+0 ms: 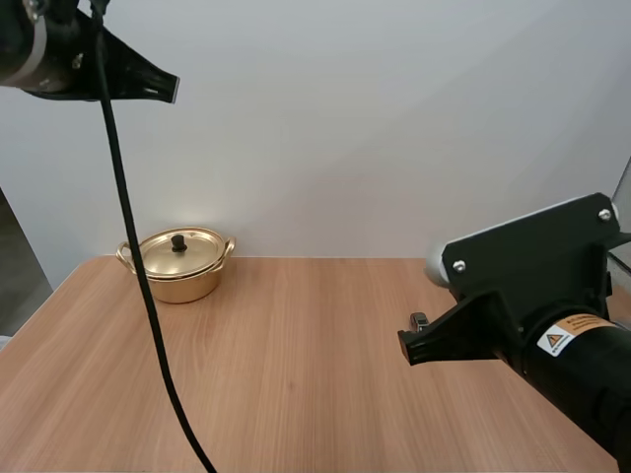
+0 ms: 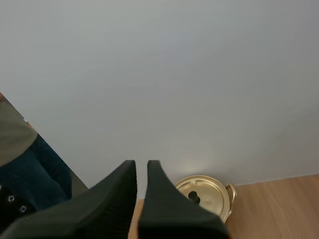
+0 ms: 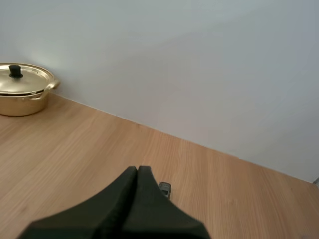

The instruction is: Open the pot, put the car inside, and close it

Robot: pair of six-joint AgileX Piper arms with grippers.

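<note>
1. The pot (image 1: pixel 179 281) is seen at the upper left of the table (image 1: pixel 296 394) in the high view, close to the far edge by the wall.
2. Its lid (image 1: pixel 187 253) is on, sitting flat, with the black knob (image 1: pixel 178 241) upright in the middle.
3. The left gripper (image 1: pixel 170 87) is held high in the upper left corner of the high view, above the pot and well apart from it.
4. In the left wrist view the left gripper's (image 2: pixel 141 164) tips are parted by a narrow gap, and nothing is held between them; the lidded pot (image 2: pixel 207 196) is seen beyond the fingers, near the wall.
5. A person's clothing (image 2: pixel 22 169) is caught beside the left gripper's fingers in that view.
6. The right gripper (image 1: pixel 414 347) is found at the right of the high view, well above the table.
7. The car (image 1: pixel 419 320), small and grey, lies on the table beyond the right gripper's tips, not touched.
8. In the right wrist view the right gripper's (image 3: pixel 137 169) fingers are pressed together as one dark wedge, clenched on nothing, and the car (image 3: pixel 165 189) is spotted just beside the tip.
9. The pot (image 3: pixel 22 94) is seen far across the table from the car, well apart.
</note>
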